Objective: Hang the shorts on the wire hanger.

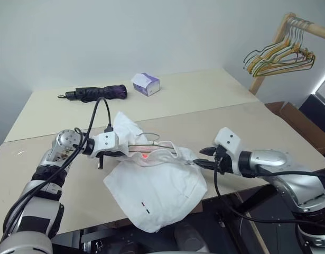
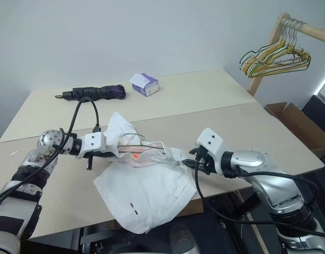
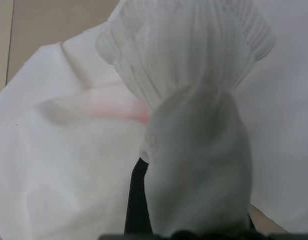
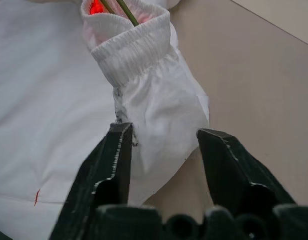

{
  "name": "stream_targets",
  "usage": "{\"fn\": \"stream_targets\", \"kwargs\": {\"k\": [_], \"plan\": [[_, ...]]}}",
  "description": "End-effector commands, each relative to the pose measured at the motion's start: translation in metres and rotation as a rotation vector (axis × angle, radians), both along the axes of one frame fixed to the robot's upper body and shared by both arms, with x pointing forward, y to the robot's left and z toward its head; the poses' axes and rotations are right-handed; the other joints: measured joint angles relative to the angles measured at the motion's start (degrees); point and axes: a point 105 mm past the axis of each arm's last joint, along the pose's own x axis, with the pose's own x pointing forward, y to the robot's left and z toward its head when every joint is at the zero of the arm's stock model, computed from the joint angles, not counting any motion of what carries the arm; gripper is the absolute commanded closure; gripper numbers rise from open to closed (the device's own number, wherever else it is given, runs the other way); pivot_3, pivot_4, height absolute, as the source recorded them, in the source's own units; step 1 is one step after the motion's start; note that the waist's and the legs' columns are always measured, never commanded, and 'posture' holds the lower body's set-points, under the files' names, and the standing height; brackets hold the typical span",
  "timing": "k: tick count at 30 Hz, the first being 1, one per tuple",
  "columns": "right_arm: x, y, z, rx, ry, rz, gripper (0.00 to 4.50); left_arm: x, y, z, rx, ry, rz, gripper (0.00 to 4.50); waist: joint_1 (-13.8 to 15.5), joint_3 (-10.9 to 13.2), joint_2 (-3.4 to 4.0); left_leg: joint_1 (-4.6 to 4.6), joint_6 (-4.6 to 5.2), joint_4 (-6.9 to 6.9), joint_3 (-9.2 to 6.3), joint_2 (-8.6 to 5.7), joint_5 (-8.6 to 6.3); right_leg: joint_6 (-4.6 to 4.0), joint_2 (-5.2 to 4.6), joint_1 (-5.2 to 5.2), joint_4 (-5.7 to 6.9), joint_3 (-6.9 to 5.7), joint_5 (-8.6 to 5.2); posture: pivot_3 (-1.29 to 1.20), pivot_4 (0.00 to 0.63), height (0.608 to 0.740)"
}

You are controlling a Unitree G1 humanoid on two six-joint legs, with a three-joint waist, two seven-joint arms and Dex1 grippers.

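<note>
White shorts [image 1: 154,193] lie nearest, spread on the tan table [image 1: 257,127] with their hem overhanging its near edge; a small red mark and a dark mark show near that hem; the gathered waistband, tinted pink, is raised off the table along the far side of the shorts; the thin wire hanger [image 1: 147,138] runs into the waistband opening, its wire visible inside and just beyond the band; the left gripper [image 1: 121,151] sits at the left end of the waistband, fingers together and clamped on a bunch of the elastic; the right gripper [image 4: 164,150] sits at the right end of the waistband, fingers apart, one finger touching the cloth corner that lies between them; beyond the shorts, well apart, a folded dark purple umbrella [image 1: 93,93] and a small tissue box [image 1: 145,83] rest on the table's far half; farther right of the shorts, yellow and green hangers [image 1: 281,55] bunch on a wooden rail [image 1: 310,27].
</note>
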Motion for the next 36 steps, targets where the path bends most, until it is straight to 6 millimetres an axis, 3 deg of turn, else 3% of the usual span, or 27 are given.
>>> {"fn": "stream_targets", "kwargs": {"k": [1, 3, 5, 8, 15, 25, 29, 36], "plan": [[0.004, -0.003, 0.027, -0.001, -0.095, 0.001, 0.66, 0.007, -0.002, 0.025, -0.039, -0.071, -0.003, 4.50, -0.01, 0.00, 0.00, 0.00, 0.00, 0.00, 0.00, 0.00, 0.00, 0.00, 0.00, 0.00, 0.00, 0.00, 0.00, -0.39, 0.000, 0.740], [0.005, -0.002, 0.042, -0.006, -0.133, 0.020, 0.07, 0.007, -0.007, 0.029, -0.049, -0.071, -0.024, 4.50, -0.08, 0.00, 0.00, 0.00, 0.00, 0.00, 0.00, 0.00, 0.00, 0.00, 0.00, -0.01, 0.00, 0.00, 0.00, -0.39, 0.000, 0.740], [0.004, 0.004, 0.057, -0.013, -0.165, 0.064, 0.07, 0.003, -0.013, 0.033, -0.057, -0.062, -0.070, 4.50, -0.15, 0.00, 0.01, -0.01, 0.00, 0.00, 0.02, 0.00, 0.00, 0.00, -0.01, -0.02, 0.01, 0.01, 0.00, -0.40, 0.000, 0.740], [0.005, 0.011, 0.062, -0.075, -0.155, 0.115, 0.07, 0.005, -0.020, 0.043, -0.087, -0.074, -0.084, 4.50, -0.06, 0.00, 0.00, -0.01, 0.00, 0.00, -0.01, 0.02, 0.00, 0.00, -0.01, -0.02, -0.01, -0.01, 0.00, -0.40, 0.000, 0.740], [0.010, 0.020, 0.040, -0.253, -0.048, 0.222, 0.07, 0.007, -0.031, 0.053, -0.107, -0.085, -0.114, 4.50, -0.21, 0.00, 0.00, -0.04, 0.00, 0.00, 0.01, 0.01, 0.00, 0.00, -0.04, -0.03, -0.04, -0.01, 0.00, -0.38, 0.000, 0.740], [0.047, 0.019, 0.022, -0.343, -0.031, 0.170, 0.07, 0.000, -0.035, 0.052, -0.110, -0.085, -0.138, 4.50, -0.75, 0.00, 0.00, -0.01, 0.00, 0.00, 0.02, 0.00, 0.00, -0.01, -0.05, -0.05, 0.02, 0.00, 0.00, -0.36, 0.000, 0.740], [0.049, 0.023, 0.024, -0.343, -0.017, 0.213, 0.94, -0.001, -0.035, 0.051, -0.094, -0.090, -0.149, 4.50, -0.73, 0.00, 0.00, -0.02, 0.01, 0.00, -0.01, -0.02, 0.01, -0.02, -0.05, -0.05, 0.03, -0.01, 0.01, -0.36, 0.000, 0.740], [0.045, 0.026, 0.022, -0.350, 0.014, 0.274, 3.32, 0.001, -0.040, 0.052, -0.085, -0.106, -0.171, 4.50, -0.89, 0.00, 0.00, 0.00, 0.00, 0.00, -0.02, -0.03, 0.00, -0.01, -0.05, -0.04, 0.03, -0.01, 0.01, -0.37, 0.000, 0.740]]}}
